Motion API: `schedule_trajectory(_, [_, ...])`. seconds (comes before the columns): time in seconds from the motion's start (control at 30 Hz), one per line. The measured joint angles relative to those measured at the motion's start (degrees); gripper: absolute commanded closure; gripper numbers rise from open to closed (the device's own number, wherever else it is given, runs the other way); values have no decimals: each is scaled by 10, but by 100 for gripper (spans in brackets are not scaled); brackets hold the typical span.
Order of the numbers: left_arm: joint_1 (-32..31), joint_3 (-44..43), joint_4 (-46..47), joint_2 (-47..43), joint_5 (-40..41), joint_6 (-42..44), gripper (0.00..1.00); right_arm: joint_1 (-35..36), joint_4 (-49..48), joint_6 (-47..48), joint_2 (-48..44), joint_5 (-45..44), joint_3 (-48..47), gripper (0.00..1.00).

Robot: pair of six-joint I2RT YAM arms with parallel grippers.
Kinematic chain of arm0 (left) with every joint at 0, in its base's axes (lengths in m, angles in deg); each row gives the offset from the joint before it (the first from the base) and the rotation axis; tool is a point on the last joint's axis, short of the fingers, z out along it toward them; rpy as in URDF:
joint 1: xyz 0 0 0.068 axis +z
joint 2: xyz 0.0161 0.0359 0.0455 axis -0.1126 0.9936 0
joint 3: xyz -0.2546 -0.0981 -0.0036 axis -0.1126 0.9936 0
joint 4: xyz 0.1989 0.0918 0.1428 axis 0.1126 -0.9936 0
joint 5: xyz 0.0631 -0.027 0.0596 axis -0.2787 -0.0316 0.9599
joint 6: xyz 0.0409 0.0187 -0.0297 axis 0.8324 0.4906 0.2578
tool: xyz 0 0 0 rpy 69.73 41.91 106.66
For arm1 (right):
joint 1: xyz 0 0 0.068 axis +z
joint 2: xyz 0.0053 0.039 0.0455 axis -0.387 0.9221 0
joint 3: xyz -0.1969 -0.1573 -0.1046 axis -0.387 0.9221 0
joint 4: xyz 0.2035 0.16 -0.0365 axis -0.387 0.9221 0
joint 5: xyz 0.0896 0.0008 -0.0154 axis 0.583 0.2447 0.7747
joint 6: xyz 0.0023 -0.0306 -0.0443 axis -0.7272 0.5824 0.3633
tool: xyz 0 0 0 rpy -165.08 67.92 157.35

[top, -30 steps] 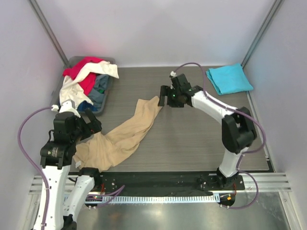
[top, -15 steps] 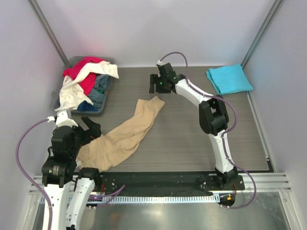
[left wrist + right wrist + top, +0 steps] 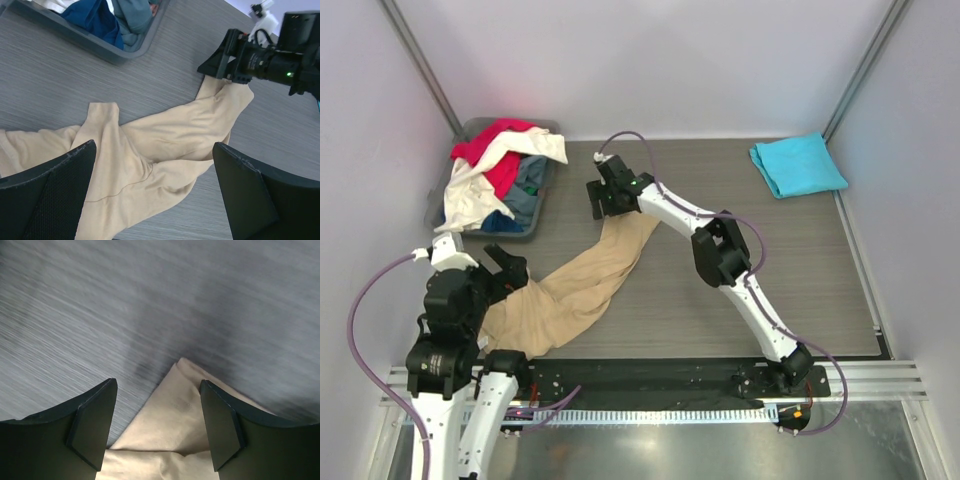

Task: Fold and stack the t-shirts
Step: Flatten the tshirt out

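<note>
A tan t-shirt [image 3: 575, 285] lies crumpled in a long diagonal strip across the table. My left gripper [image 3: 510, 277] hovers open over its near left end, and the cloth [image 3: 165, 135] shows between the wide-apart fingers. My right gripper [image 3: 602, 203] is open at the far end, its fingers [image 3: 95, 425] either side of the shirt's corner [image 3: 177, 410] without pinching it. A turquoise t-shirt [image 3: 798, 163] lies folded at the far right. Red [image 3: 495, 140], white [image 3: 475, 190] and dark blue-grey [image 3: 527, 185] t-shirts are heaped in the bin.
The grey plastic bin [image 3: 535, 222] stands at the far left; its corner [image 3: 125, 52] shows in the left wrist view. The right arm [image 3: 720, 250] stretches diagonally across the table's middle. Walls close in the left, back and right sides.
My right arm has swept left across the table to the tan shirt's far corner, and its jaws have narrowed a little. The left gripper has barely moved.
</note>
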Motion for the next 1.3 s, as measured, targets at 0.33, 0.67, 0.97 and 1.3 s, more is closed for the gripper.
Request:
schedule_trajectory(0.33, [0,5,2,-12,4,0,1,23,20,22,15,-55,-5,67])
schedule_trajectory(0.67, [0,5,4,-18,9,-2,3,23,47,48,16,-104,-18,99])
schedule_trajectory(0.97, [0,5,4,-17,9,-2,6,23,94,80,-161,-153,-40,99])
schedule_trajectory(1.3, [1,5,5,-5,2,-2,9,-93,-82,-44,-902,-300,596,99])
